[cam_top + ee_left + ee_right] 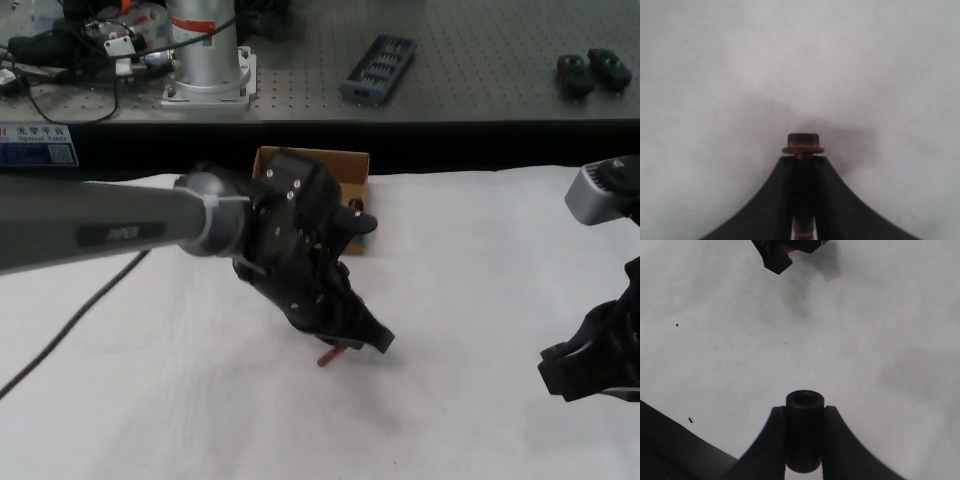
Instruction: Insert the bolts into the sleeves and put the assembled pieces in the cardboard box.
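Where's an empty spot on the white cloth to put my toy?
Bare cloth lies between the left pincer with the bolt and the right pincer with the sleeve, and right of the cardboard box. It is crowded around the left pincer and the box.

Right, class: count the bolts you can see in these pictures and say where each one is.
1. The bolt is clamped in the left hand, over the white cloth. The cardboard box is partly blocked by that arm, so others may be hidden.
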You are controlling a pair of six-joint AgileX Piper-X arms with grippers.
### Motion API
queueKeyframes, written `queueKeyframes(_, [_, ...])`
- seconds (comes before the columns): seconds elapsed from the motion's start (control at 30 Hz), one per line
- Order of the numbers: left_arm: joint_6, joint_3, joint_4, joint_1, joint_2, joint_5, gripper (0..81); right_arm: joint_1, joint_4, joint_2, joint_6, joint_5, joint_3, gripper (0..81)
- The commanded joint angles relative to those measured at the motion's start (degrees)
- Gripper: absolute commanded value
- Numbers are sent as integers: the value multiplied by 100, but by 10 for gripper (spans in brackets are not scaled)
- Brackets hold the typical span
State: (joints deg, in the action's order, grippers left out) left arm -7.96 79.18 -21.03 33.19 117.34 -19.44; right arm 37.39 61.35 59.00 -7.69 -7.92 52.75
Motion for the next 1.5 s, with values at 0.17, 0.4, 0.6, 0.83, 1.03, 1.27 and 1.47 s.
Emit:
queueKeyframes(0.17, [67, 16, -283, -87, -1325, -71, 6, -21, -165, -43, 72, -96, 20, 28])
queueKeyframes(0.4, [577, 5, -283, -571, -2129, -1003, 6, -21, -1014, 54, 185, -936, 4, 28])
queueKeyframes(0.6, [796, -157, 11, -979, -2839, -1725, 6, -21, -1960, 479, 255, -1681, 4, 28])
queueKeyframes(0.83, [1836, -1139, 1486, -1254, -3823, -2559, 6, 41, -3339, 1099, 240, -2761, 4, 28])
queueKeyframes(1.03, [2973, -2159, 3083, -1253, -4581, -2800, 6, 285, -4545, 1545, 67, -3391, 4, 28])
queueKeyframes(1.27, [3652, -2760, 3780, -1253, -5075, -2800, 6, 413, -5822, 1920, -703, -3800, 4, 28])
queueKeyframes(1.47, [3652, -2794, 3784, -1253, -5148, -2885, 6, 413, -6514, 1948, -1186, -3807, 4, 28])
